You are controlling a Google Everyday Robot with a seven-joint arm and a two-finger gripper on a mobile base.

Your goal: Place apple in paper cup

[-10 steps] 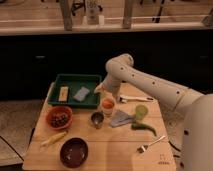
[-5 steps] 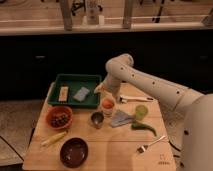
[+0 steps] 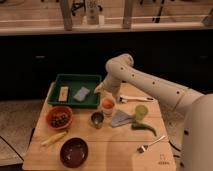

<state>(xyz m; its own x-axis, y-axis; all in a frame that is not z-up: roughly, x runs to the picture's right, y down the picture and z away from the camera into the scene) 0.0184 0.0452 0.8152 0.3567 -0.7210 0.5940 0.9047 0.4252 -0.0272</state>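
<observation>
The small white paper cup (image 3: 107,111) stands upright near the middle of the wooden table. The orange-red apple (image 3: 107,103) shows at the cup's mouth, sitting in it. My gripper (image 3: 101,90) hangs just above and slightly left of the cup, at the end of the white arm that reaches in from the right. It sits close to the front right corner of the green tray. Nothing shows between the gripper and the apple.
A green tray (image 3: 75,79) holds a sponge and a block. A shiny metal cup (image 3: 97,119), grey cloth (image 3: 121,118), yellow-green cup (image 3: 141,111), green pepper (image 3: 145,128), orange bowl (image 3: 60,118), dark bowl (image 3: 74,151), banana (image 3: 54,138) and fork (image 3: 150,145) lie around.
</observation>
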